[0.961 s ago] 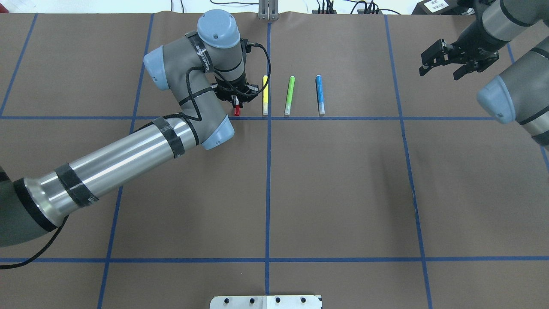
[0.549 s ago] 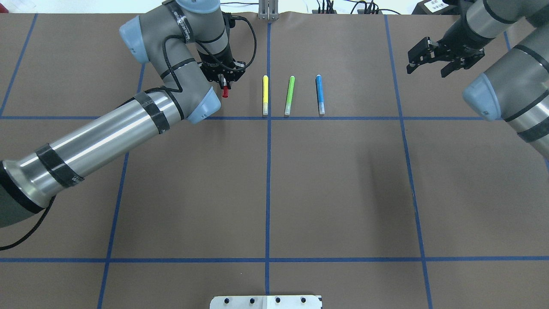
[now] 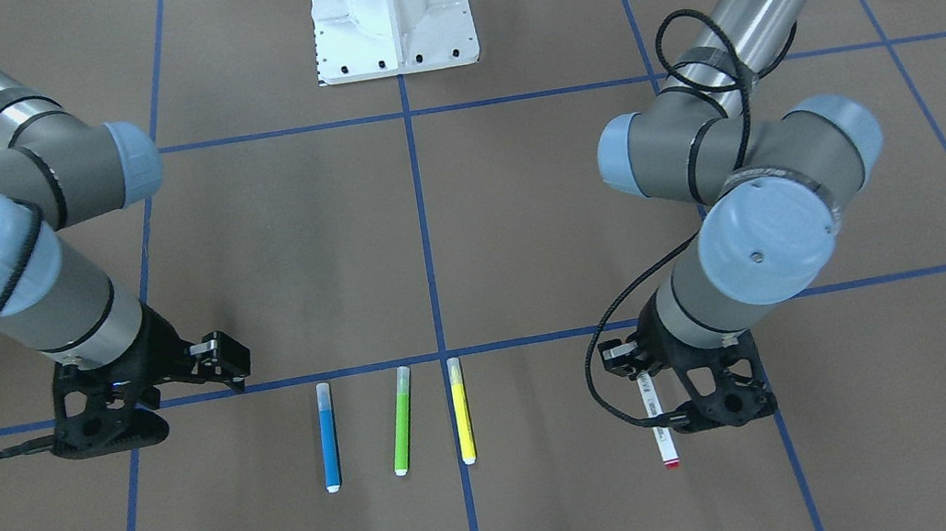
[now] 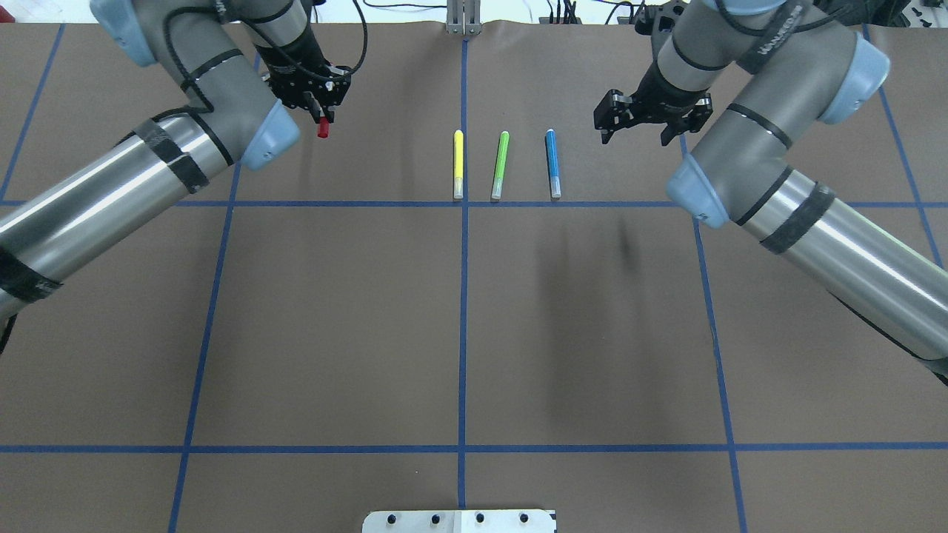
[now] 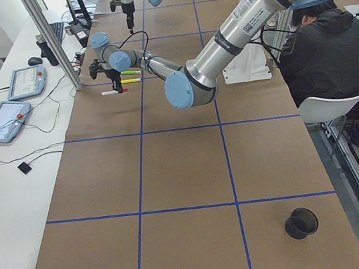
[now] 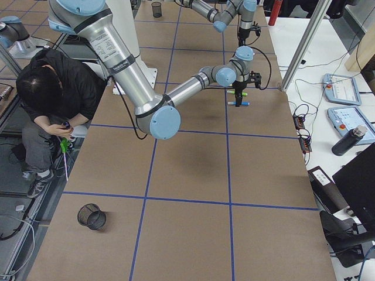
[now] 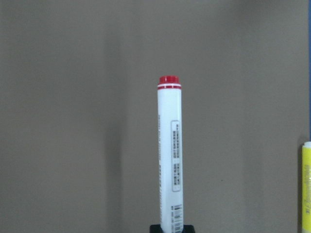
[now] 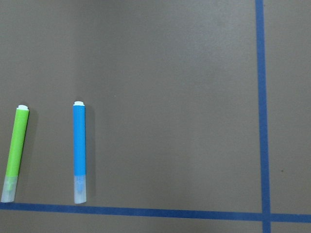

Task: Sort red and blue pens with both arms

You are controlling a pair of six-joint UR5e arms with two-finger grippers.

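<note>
From overhead I see the left gripper (image 4: 323,111) clamped on the red pen (image 4: 323,131), well to the left of the row of markers. Only the pen's red cap pokes out; the barrel is hidden under the claw. The right gripper (image 4: 635,132) hangs with its jaws spread wide and nothing between them, near the blue pen (image 4: 552,163). That pen lies on the brown table (image 4: 474,318), last in a row after a yellow marker (image 4: 458,164) and a green marker (image 4: 501,164), their ends just short of a blue tape line (image 4: 592,203). Facing the robot, the white barrel and red tail show, but the gripper body hides the pads clamping it. In both side views the claws are too small for me to judge. The left wrist camera shows the barrel rising from the bottom edge, with the yellow marker cut off at the right. The right wrist camera shows the blue pen and green marker, but no fingers.
</note>
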